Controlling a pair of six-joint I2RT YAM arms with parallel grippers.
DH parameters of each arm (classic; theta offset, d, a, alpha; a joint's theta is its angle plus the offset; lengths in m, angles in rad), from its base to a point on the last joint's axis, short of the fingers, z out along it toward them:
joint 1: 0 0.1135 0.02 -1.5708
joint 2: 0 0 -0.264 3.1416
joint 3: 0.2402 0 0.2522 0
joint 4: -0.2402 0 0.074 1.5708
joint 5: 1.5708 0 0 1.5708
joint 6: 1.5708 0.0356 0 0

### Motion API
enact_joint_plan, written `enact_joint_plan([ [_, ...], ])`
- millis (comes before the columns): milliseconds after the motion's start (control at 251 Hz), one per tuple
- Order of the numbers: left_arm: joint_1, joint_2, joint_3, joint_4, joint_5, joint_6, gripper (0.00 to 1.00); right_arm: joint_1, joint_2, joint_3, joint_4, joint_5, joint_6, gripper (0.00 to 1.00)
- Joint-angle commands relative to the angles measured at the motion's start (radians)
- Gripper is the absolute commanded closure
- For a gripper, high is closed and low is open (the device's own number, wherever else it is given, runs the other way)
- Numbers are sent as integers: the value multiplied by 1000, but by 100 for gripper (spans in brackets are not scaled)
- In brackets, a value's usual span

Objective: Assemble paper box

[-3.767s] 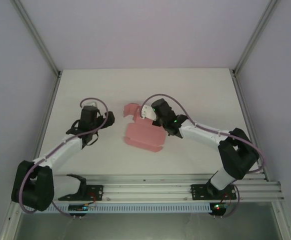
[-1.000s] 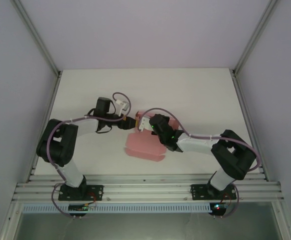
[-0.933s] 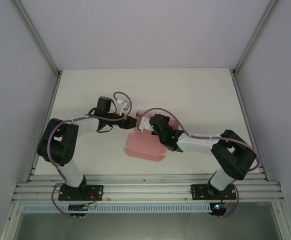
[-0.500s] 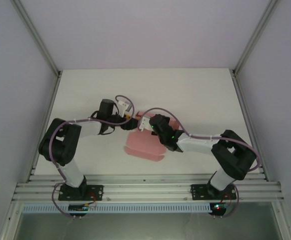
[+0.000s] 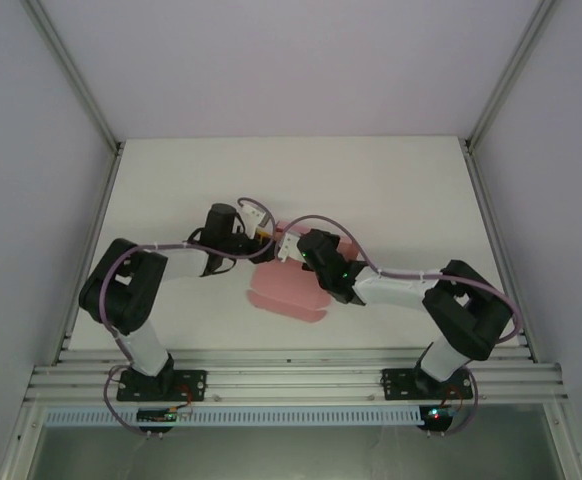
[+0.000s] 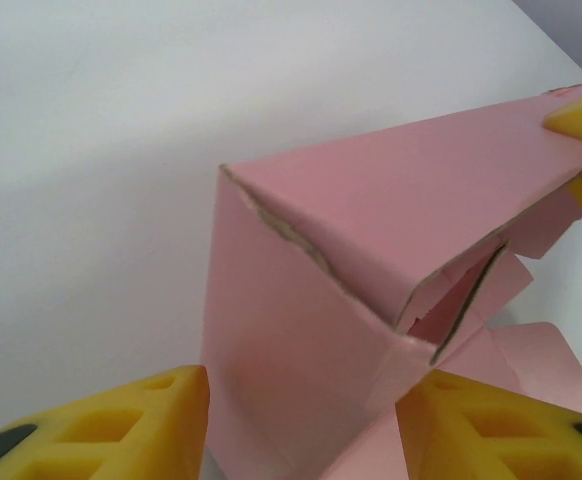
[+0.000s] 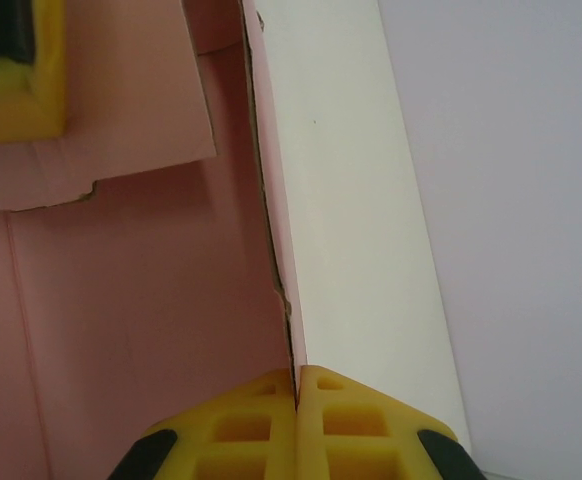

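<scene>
My gripper pinches the thin upright wall of the pink box, with the fingertips pressed together on its edge. The white table lies right of the wall. A yellow pad rests on a flap at top left.

No legible text or markings anywhere.

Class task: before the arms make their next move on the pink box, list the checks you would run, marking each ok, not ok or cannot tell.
1. The right pincer is shut on a wall of the paper box: ok.
2. The left pincer straddles the box's folded corner: ok.
3. The left fingers are pressing the card: cannot tell.
4. The end flaps are tucked in: not ok, they hang loose.
</scene>
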Motion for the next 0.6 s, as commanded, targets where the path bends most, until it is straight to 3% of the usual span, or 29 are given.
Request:
enact_joint_plan([
  [0, -8, 19, 37, 56, 38, -5, 49, 19, -2, 7, -23, -28, 40, 100],
  [76, -8, 31, 45, 54, -6, -14, 53, 19, -5, 5, -23, -31, 47, 100],
  [136, -13, 38, 52, 41, -62, -16, 63, 19, -7, 6, -26, -33, 52, 100],
  [212, -26, 33, 49, 24, -129, 3, 64, 20, -6, 5, -29, -28, 52, 100],
  [395, -107, -6, -3, 47, -436, 85, 74, 21, -21, 10, -51, -4, 77, 100],
  [507, -119, -25, -49, 114, -492, 75, 79, 23, -35, 19, -73, 19, 132, 100],
  [599, -118, -32, -86, 176, -511, 81, 90, 29, -58, 18, -93, 32, 185, 95],
])
